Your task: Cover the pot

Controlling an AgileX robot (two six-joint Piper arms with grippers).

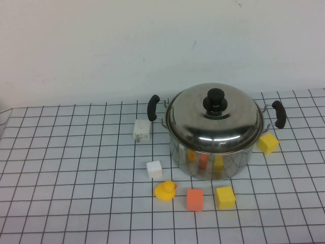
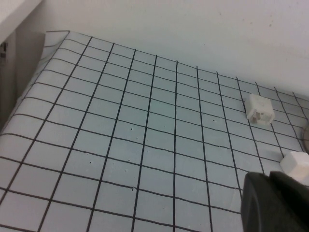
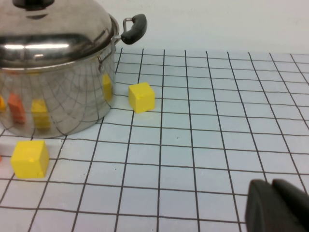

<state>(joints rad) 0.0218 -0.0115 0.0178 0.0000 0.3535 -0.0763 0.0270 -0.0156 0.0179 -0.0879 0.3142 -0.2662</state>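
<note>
The steel pot (image 1: 210,160) with two black side handles stands right of the table's middle. The domed steel lid (image 1: 215,119) with a black knob (image 1: 214,99) sits on top of it. The pot also shows in the right wrist view (image 3: 53,101), lid on. My left gripper (image 2: 273,200) is shut and empty, well above the mat, left of a white block (image 2: 295,166). My right gripper (image 3: 277,205) is shut and empty, over bare mat to the right of the pot. Neither gripper shows in the high view.
Around the pot lie a white adapter (image 1: 141,130), a white block (image 1: 154,169), a yellow duck (image 1: 165,191), an orange block (image 1: 194,199) and two yellow blocks (image 1: 225,197) (image 1: 267,143). The gridded mat (image 1: 66,173) stretches wide to the left.
</note>
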